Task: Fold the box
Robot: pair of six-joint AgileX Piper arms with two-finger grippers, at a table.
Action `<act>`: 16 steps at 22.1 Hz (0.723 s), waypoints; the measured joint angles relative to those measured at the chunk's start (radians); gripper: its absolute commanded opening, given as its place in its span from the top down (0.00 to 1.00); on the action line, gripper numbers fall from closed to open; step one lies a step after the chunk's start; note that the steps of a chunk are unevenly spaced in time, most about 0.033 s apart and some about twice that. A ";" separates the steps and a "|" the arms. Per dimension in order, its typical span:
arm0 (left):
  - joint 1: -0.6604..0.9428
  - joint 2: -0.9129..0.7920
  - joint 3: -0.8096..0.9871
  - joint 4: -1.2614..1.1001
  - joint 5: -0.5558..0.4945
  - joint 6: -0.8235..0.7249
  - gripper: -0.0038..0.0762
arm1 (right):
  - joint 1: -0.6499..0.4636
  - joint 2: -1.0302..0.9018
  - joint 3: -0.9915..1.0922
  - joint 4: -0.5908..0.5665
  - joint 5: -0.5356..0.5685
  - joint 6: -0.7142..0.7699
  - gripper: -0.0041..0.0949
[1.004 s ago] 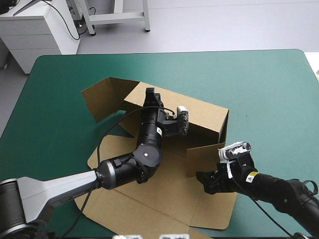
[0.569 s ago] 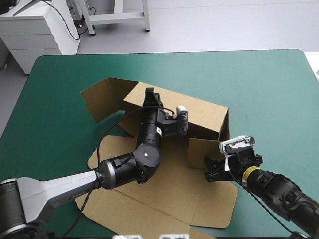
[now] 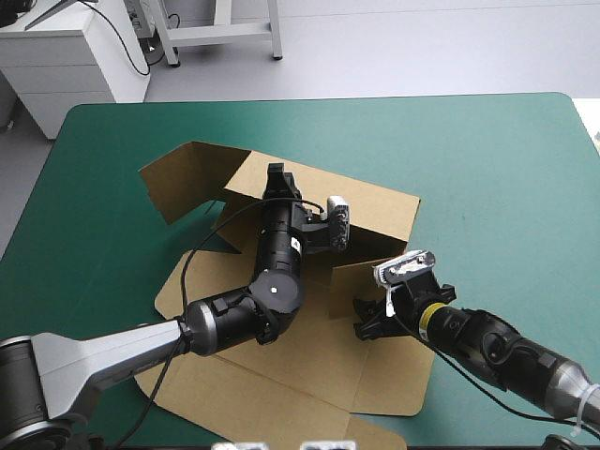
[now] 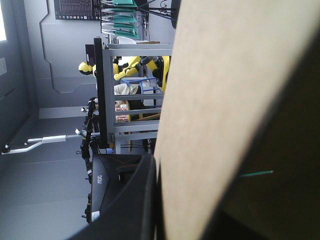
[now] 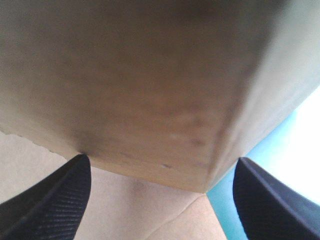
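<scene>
The brown box (image 3: 375,211) lies partly raised at mid-table, its long back wall upright and its base panel (image 3: 309,375) flat toward the near edge. My left gripper (image 3: 276,178) sits on the back wall's top edge, shut on the board. In the left wrist view the wall (image 4: 215,100) runs between the black fingers (image 4: 135,200). My right gripper (image 3: 364,328) is low over the base with its fingers apart, right up against the small raised side flap (image 3: 361,279). That flap (image 5: 150,90) fills the right wrist view ahead of the open gripper (image 5: 161,159).
A loose end flap (image 3: 183,178) of the box stands out toward the far left. The teal-green cover (image 3: 497,169) shows to the right of the box and along the far edge.
My right gripper has moved left and inward over the base, with the small side flap ahead of it. The whole box has slid slightly left. The left gripper still holds the back wall.
</scene>
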 measured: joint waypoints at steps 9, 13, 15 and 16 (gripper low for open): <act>0.000 0.000 0.000 0.001 0.011 -0.007 0.94 | -0.067 0.001 -0.058 -0.018 -0.007 0.011 0.24; -0.001 0.000 -0.001 0.001 -0.015 -0.010 0.94 | -0.162 0.001 -0.059 -0.022 -0.067 0.042 0.24; -0.001 0.000 -0.001 0.001 -0.016 -0.010 0.94 | -0.181 0.001 -0.061 -0.022 -0.093 0.050 0.24; -0.001 0.000 -0.001 0.001 -0.016 -0.011 0.94 | -0.184 0.001 -0.061 -0.023 -0.105 0.052 0.25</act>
